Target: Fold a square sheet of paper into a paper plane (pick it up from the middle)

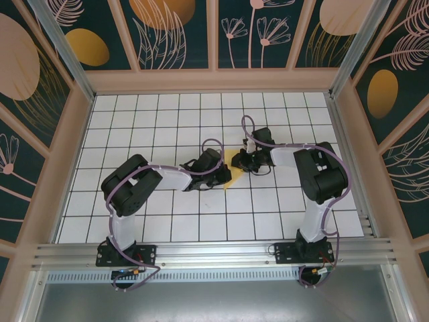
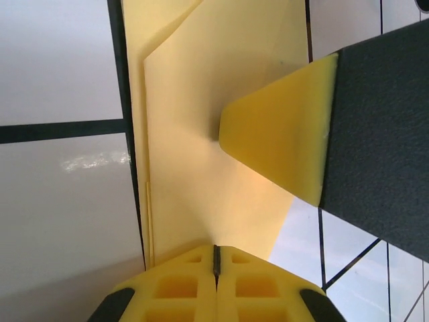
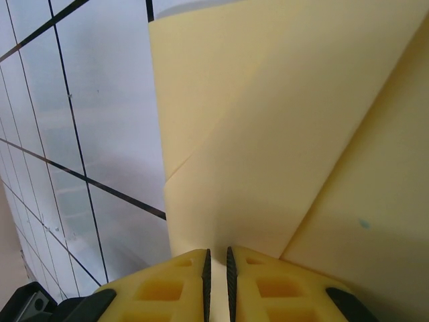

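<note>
While both arms reach inward to the middle of the tabletop (image 1: pixel 134 127), we judge the task to be in its creasing stage. The square sheet of paper (image 1: pixel 230 178) lies there between the two grippers as a folded yellow wedge, with stacked layers along one edge and a diagonal fold across its top. The left gripper (image 2: pixel 216 253) has its jaws pressed together, the tips meeting the paper where a crease runs up to them; whether a layer is nipped between them we cannot tell. The right gripper (image 3: pixel 216 260) shows jaws narrowed to a thin slit, likewise set against a fold line, and in the left wrist view its yellow tip bears down on the upper layer from the opposite side. We read this as one gripper pinning the sheet while the other sets a fold; the wedge looks too broad for a finished dart, so further folds seem to remain. The next move, in our judgement, calls for one tip kept down as an anchor while the other runs along the crease or lifts a flap, lightly, since thin paper may slide or buckle. The surface is glossy white tile with black grid lines; pale wooden framing and dark teal wall panels (image 1: pixel 177 27) with leaf patterns enclose it.
</note>
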`<state>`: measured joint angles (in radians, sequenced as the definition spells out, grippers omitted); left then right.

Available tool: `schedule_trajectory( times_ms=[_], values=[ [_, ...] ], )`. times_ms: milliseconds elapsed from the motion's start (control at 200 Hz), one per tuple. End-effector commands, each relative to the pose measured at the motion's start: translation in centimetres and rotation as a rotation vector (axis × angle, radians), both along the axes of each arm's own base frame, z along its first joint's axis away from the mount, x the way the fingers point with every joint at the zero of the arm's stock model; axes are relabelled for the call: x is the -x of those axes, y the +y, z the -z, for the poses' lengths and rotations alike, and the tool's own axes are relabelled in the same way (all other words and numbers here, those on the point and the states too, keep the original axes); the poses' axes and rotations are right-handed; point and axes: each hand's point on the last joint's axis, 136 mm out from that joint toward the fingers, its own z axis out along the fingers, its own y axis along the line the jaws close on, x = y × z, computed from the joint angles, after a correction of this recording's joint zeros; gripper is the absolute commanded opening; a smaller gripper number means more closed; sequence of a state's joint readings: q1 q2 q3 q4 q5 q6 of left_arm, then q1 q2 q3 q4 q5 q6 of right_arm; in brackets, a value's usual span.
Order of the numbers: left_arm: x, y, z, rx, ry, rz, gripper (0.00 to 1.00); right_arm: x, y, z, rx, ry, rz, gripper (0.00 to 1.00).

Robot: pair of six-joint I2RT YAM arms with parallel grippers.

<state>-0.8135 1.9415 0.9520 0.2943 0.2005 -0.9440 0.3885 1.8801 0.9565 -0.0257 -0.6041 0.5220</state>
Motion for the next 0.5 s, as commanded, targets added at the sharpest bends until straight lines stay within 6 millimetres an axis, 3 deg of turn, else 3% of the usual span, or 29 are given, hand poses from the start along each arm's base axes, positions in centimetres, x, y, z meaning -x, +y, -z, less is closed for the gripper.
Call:
schedule_trajectory(
  times_ms=[0,240,495],
  values=[
    [0.9,1.7,2.9,-0.111,0.072,-0.01,0.02,-0.2,-0.4,0.3,0.011,0.014,0.003,0.16],
    [2.8,3.1,4.7,-0.164,0.146,0.005,0.0,-3.2,-1.7,0.3,0.02,-0.016,0.056,0.16],
    [3.2,3.0,4.8,-0.162,0.158,0.023,0.01,-6.7,-3.3,0.8,0.061,-0.037,0.133,0.16]
  ],
)
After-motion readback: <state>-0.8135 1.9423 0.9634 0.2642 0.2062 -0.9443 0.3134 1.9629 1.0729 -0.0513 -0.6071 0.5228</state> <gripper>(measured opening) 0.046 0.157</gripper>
